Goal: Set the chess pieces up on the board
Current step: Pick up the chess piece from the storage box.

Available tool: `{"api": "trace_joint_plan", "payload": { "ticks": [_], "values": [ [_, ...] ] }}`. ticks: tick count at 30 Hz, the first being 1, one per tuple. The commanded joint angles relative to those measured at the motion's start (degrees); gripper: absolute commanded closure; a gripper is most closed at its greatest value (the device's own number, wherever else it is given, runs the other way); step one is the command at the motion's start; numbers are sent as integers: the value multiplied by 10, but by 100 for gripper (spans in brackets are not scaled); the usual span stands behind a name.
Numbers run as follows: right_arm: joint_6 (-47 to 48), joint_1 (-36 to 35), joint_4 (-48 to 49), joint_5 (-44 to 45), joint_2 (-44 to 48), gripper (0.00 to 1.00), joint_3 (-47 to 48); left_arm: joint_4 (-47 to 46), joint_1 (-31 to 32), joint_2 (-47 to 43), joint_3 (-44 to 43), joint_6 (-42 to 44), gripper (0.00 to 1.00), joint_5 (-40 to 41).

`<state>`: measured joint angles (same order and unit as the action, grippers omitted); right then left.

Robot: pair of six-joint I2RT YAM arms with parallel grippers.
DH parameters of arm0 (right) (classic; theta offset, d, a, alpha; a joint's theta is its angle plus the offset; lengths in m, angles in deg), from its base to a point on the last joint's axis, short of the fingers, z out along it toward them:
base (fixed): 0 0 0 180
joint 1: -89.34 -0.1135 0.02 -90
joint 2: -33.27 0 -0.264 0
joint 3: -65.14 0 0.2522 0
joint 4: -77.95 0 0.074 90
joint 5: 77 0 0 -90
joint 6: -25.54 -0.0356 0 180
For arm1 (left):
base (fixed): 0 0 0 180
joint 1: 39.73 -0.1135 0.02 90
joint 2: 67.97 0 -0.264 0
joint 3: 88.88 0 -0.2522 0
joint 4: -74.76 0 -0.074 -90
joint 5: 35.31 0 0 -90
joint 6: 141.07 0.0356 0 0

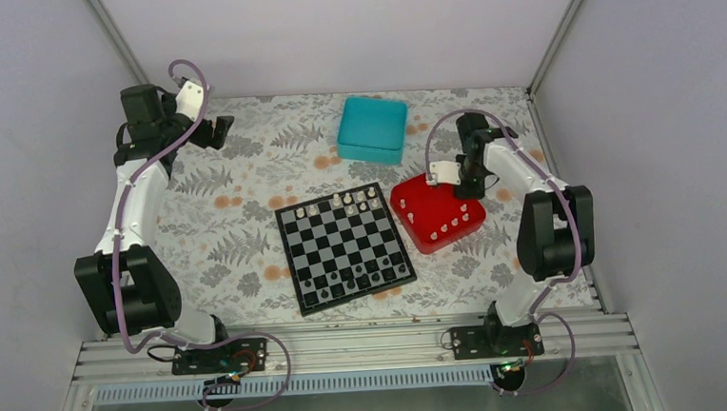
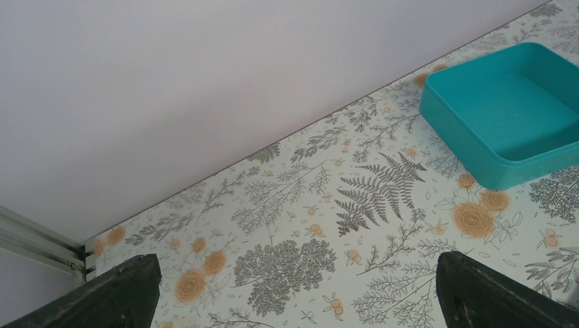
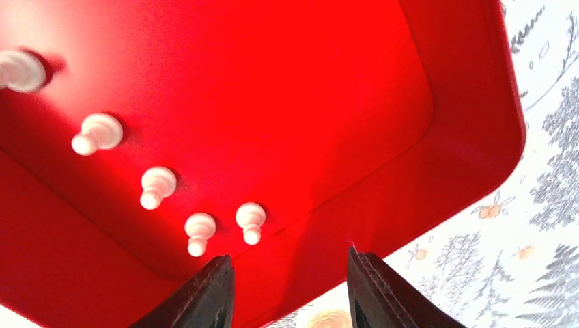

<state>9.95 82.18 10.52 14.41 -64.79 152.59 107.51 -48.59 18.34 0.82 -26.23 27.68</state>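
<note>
**Right pincer poised to pick from the tray**

The right pincer (image 3: 287, 273) hangs spread and empty over a corner of the red tray (image 3: 437, 137). Five white chess pieces (image 3: 250, 220) sit just ahead of its tips. The step looks like picking: next, lower onto the nearest piece, pinch it, and carry it to the board (image 1: 346, 247) beside the tray. The left pincer (image 2: 298, 263) hovers wide open over the table (image 2: 382, 184), well apart.

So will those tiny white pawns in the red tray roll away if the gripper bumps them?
Probably they'd tip easily: the white pawns look tiny, likely light plastic. With round bases and heads, a toppled one would likely roll, though the raised wall of the red tray should stop it. Their smooth surface might slip from a pinch.
</note>
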Motion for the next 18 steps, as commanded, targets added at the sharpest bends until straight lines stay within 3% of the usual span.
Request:
{"api": "trace_joint_plan", "payload": {
  "ticks": [1,10,18],
  "values": [
    [101,-6,22,17,-11,55,-7,0,-3,-8,-2,2,0,-7],
    [177,-18,-18,70,-39,56,4,-3,-3,-10,2,4,0,-2],
    [191,-36,-46,107,-58,59,8,-4,-3,-9,4,5,0,1]
  ]
}}
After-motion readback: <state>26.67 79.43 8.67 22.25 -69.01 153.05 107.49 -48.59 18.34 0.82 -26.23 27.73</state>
